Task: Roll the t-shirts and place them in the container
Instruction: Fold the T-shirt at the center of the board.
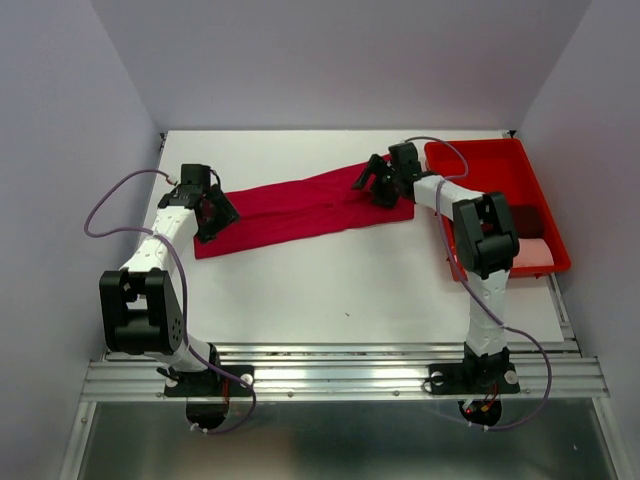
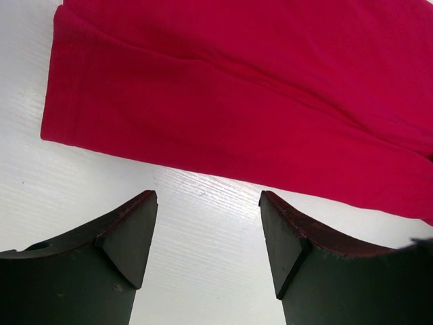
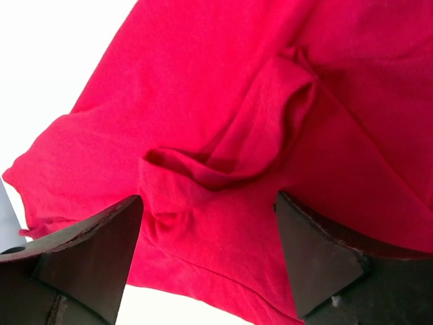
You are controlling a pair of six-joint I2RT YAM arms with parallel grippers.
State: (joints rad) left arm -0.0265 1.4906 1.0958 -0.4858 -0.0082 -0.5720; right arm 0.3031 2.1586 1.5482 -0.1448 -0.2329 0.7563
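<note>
Counting t-shirts: three.
Crimson t-shirt [image 1: 300, 210]: one, folded long, across frame centre.
Tray: one red tray [image 1: 500, 170], right, holding dark maroon t-shirt [image 1: 527, 218] and pale pink t-shirt [image 1: 537, 255].
Left gripper [image 1: 213, 213]: released, at left end.
Right gripper [image 1: 372, 182]: released, above right end.

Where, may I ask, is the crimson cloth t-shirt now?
In the top view, the t-shirt lies stretched across the white table, from the left end effector almost to the red plastic tray.
</note>
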